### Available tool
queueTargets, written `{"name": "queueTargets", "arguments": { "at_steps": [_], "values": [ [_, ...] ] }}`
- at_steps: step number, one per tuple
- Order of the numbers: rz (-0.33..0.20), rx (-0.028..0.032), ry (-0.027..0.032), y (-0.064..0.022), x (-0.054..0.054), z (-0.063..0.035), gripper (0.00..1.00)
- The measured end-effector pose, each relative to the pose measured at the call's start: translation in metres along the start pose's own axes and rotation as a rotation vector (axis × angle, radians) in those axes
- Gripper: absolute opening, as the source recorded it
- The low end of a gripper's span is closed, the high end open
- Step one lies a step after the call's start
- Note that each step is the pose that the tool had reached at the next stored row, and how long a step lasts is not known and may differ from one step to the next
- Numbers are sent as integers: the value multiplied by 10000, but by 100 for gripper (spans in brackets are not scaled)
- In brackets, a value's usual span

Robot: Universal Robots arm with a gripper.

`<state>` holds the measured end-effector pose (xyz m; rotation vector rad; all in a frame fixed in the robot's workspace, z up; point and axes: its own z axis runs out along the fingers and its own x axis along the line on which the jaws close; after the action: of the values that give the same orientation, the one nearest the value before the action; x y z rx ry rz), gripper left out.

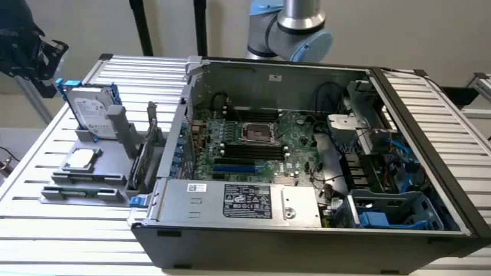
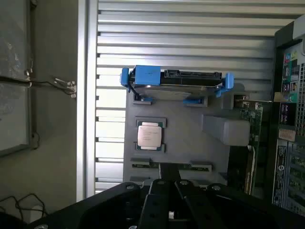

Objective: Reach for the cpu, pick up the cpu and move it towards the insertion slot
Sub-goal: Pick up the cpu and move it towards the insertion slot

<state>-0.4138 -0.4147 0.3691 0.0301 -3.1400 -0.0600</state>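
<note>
A slatted metal surface carries an open computer case. In the exterior view the robot arm rises behind the case at twelve o'clock. At nine o'clock from the case sits a grey holder, with a hard drive in blue brackets standing upright at its far end. The gripper faces the holder, fingers pressed together. The insertion slot lies near the case's middle. The cpu rests flat in the holder, at six o'clock from the hard drive, apart from the gripper
</note>
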Motion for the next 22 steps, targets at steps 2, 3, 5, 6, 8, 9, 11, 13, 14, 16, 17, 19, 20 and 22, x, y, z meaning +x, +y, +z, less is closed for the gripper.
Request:
{"name": "queueTargets", "arguments": {
  "at_steps": [2,3,5,6,8,9,11,13,14,16,17,19,20,22],
  "values": [
    [0,0,1,0,0,0,11],
    [0,0,0,0,0,0,11],
    [0,0,1,0,0,0,11],
    [0,0,0,0,0,0,11],
    [0,0,0,0,0,0,11],
    [0,0,0,0,0,0,11],
    [0,0,0,0,0,0,11],
    [1,2,-2,1,7,0,11],
    [1,1,-9,3,23,3,11],
    [-1,2,-50,15,109,24,11],
    [-1,0,-64,22,147,39,11],
    [-1,0,-67,34,169,68,11],
    [-1,3,-64,40,171,79,11],
    [-2,2,-66,46,172,102,11]
  ]
}}
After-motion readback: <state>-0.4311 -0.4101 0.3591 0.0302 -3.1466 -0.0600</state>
